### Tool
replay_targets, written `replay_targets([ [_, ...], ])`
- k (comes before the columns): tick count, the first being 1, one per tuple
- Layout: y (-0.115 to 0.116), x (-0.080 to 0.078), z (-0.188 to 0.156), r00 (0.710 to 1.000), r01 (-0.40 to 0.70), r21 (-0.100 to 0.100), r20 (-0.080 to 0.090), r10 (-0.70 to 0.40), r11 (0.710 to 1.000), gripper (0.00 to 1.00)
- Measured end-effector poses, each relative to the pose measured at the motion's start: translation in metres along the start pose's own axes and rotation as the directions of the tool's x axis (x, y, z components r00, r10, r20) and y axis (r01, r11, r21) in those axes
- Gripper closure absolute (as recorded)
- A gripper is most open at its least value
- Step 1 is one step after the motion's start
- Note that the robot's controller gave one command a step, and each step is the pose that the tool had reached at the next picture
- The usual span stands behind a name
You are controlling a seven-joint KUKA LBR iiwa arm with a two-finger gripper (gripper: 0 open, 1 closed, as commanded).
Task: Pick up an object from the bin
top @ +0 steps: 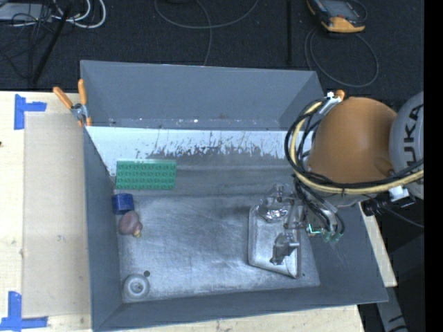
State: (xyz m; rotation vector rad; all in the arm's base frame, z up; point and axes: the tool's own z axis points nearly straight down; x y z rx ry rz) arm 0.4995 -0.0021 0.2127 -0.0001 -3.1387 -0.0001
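The pincer [282, 246] hangs low over a silvery flat slab [258, 244] on the right of the bin [208, 296] floor. Whether it is released or clenched I cannot tell. Best to catch the slab by one edge, squarely, since its flat face would likely slip.

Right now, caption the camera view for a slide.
Gripper above clear packet at right; green studded plate, blue block left.

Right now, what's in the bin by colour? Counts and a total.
Green: 1, studded plate
Blue: 1, block
Pink-brown: 1, lump
Grey or silver: 2, round cap and flat slab under the gripper
Total: 5
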Motion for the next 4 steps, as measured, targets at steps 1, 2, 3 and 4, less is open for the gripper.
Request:
replay_targets([
  [1,-0.077,-0.07,0.064,0.994,0.108,0.003,0.003,-0.108,0.994,0.0],
  [2,-0.078,-0.096,0.113,0.998,0.066,0.002,0.013,-0.066,0.998,0.0],
  [3,-0.078,-0.102,0.109,0.997,0.065,0.004,0.037,-0.065,0.998,1.0],
  [4,-0.072,-0.1,0.003,1.0,-0.009,0.0,0.013,0.009,1.0,1.0],
])
